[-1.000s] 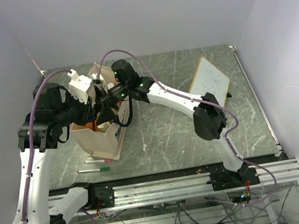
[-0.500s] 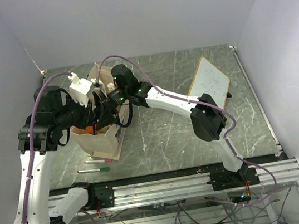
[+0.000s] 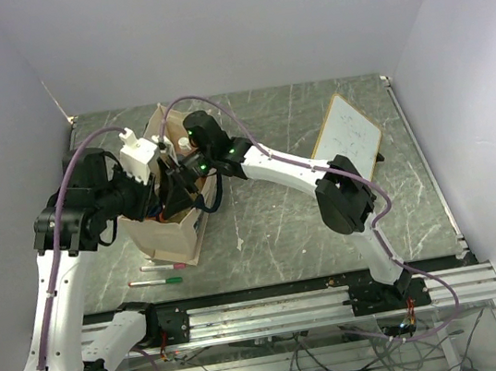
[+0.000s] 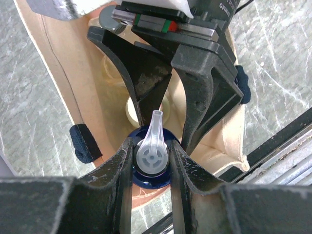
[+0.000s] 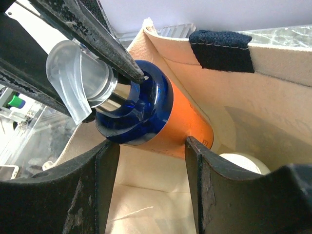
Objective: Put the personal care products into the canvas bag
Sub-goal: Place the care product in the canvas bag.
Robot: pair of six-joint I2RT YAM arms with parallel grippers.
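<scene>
The orange bottle [image 5: 181, 124], with a blue collar and a clear pump spout, hangs tilted in the mouth of the canvas bag [image 3: 174, 238], top toward the left wrist camera and body pointing down into the bag. Its lower end shows in the right wrist view. The left gripper [image 4: 151, 145] is clamped on the pump top, one finger on each side of the spout. The right gripper [image 5: 151, 146] straddles the same bottle lower down, its fingers standing apart on either side of the blue collar and orange body. One finger looks to touch the orange side, but whether the pair is pressing cannot be told.

From above, both wrists crowd over the bag's mouth, so the bottle and both sets of fingers are nearly hidden there.

The bag stands upright on the bench [image 3: 282, 227] at its left side. Its navy strap [image 5: 222, 48] is stitched at the rim. Deep inside lies a pale round cap [image 5: 243, 163]; the bottle under it is out of sight.

On the bench near the bag's base lie a red marker [image 3: 158, 267] and a green marker [image 3: 155, 281]. A whiteboard [image 3: 350, 136] lies well apart to the right, partly behind the right arm.
</scene>
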